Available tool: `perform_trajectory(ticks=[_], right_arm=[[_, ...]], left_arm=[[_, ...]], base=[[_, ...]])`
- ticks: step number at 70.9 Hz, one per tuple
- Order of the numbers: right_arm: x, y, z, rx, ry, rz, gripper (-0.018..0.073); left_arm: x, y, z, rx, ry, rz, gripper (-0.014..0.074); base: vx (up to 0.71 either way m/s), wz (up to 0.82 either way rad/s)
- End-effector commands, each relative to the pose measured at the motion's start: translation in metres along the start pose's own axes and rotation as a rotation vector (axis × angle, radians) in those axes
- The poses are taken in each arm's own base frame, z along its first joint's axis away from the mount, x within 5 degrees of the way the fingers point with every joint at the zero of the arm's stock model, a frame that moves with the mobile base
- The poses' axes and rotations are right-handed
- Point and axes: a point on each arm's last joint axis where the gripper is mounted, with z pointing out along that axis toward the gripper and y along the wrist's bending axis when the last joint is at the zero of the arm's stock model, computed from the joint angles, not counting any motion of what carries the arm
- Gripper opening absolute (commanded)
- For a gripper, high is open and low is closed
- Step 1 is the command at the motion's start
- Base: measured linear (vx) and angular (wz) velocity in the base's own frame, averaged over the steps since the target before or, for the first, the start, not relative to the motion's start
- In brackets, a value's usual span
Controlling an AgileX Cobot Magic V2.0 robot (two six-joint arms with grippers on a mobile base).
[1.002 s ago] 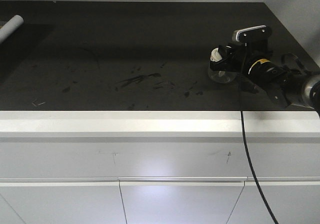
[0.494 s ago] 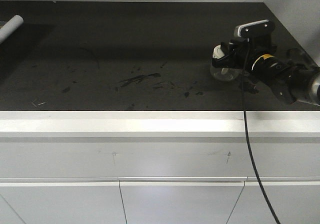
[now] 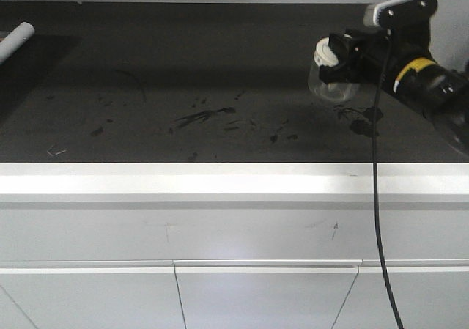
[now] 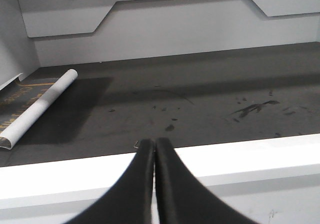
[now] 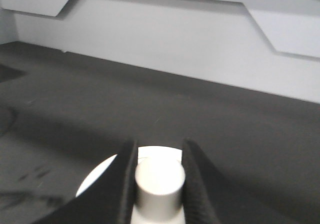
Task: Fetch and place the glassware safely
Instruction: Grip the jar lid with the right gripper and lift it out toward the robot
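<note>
Far left, the left gripper (image 4: 154, 144) is pressed shut on nothing; over right, the right gripper (image 5: 160, 149) pinches the lid knob (image 5: 160, 184) of the glass jar (image 3: 335, 87), seemingly just above the counter (image 3: 183, 65): light, slick, brittle, and that lid-only hold looks risky, the body's safer.

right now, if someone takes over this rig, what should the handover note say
Right end effector: shut on the lid knob of the glass jar, which seems to hang just above the black counter, far right.
Left end effector: shut, empty, at the counter's front edge.
Done: jar gripped, apparently lifted.
To do: carry and set it down gently; only the knob is held, so the lid may slip.
</note>
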Motion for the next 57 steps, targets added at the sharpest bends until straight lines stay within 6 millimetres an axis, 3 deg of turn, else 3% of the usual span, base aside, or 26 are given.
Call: perform_trajectory(ticks=[1, 29, 41, 57], right_arm=[[-0.036, 0.010, -0.032, -0.041, -0.183, -0.019, -0.0003], [-0.020, 0.048, -0.118, -0.137, -0.175, -0.051, -0.0003], [-0.016, 0.082, -0.138, -0.244, -0.171, -0.068, -0.0003], [-0.019, 0.132, -0.146, -0.432, -0.162, -0.076, -0.0003]], left_arm=[[-0.013, 0.000, -0.001, 0.002, -0.083, -0.009, -0.0007], [-0.013, 0.000, -0.001, 0.002, -0.083, -0.009, -0.0007], [-0.013, 0.000, -0.001, 0.002, -0.083, -0.009, -0.0007], [-0.013, 0.000, -0.001, 0.002, -0.082, -0.009, -0.0007]], base=[[0.00, 0.00], [0.00, 0.00], [0.00, 0.00], [0.00, 0.00]])
